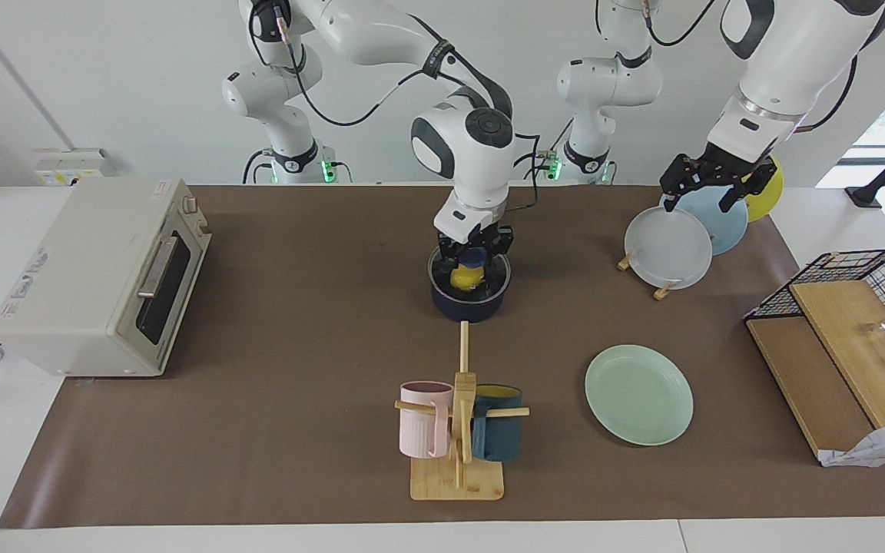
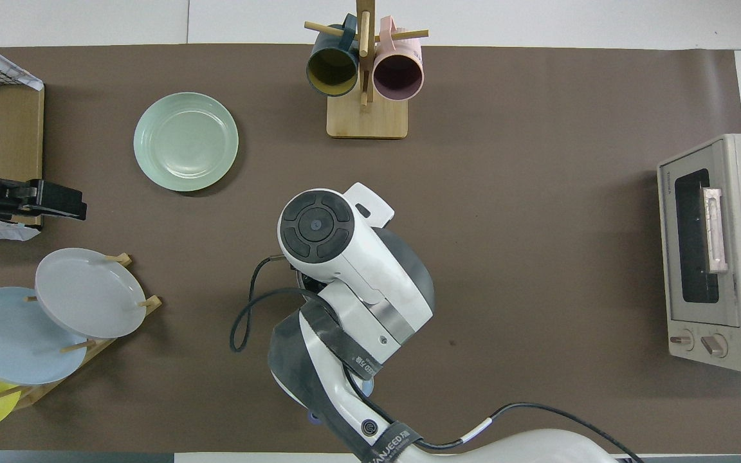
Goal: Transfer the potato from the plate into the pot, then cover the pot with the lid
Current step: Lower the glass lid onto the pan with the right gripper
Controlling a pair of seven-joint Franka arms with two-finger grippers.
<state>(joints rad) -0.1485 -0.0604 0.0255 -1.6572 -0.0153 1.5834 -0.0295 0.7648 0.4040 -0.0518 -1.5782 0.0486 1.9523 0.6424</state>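
Observation:
The dark navy pot (image 1: 469,301) stands mid-table, toward the robots. The yellow potato (image 1: 462,279) lies inside it. The clear glass lid (image 1: 488,270) rests on the pot's rim, and the potato shows through it. My right gripper (image 1: 474,256) points straight down and is shut on the lid's blue knob. In the overhead view the right arm hides the pot, lid and potato. The mint-green plate (image 1: 638,394) (image 2: 186,141) lies bare, farther from the robots and toward the left arm's end. My left gripper (image 1: 700,198) (image 2: 62,202) waits open, raised near the plate rack.
A plate rack (image 1: 673,246) (image 2: 55,308) with grey, light blue and yellow plates stands at the left arm's end. A mug tree (image 1: 458,430) (image 2: 365,77) stands farther out than the pot. A toaster oven (image 1: 97,276) (image 2: 711,251) sits at the right arm's end. A wire basket (image 1: 850,307) holds boards.

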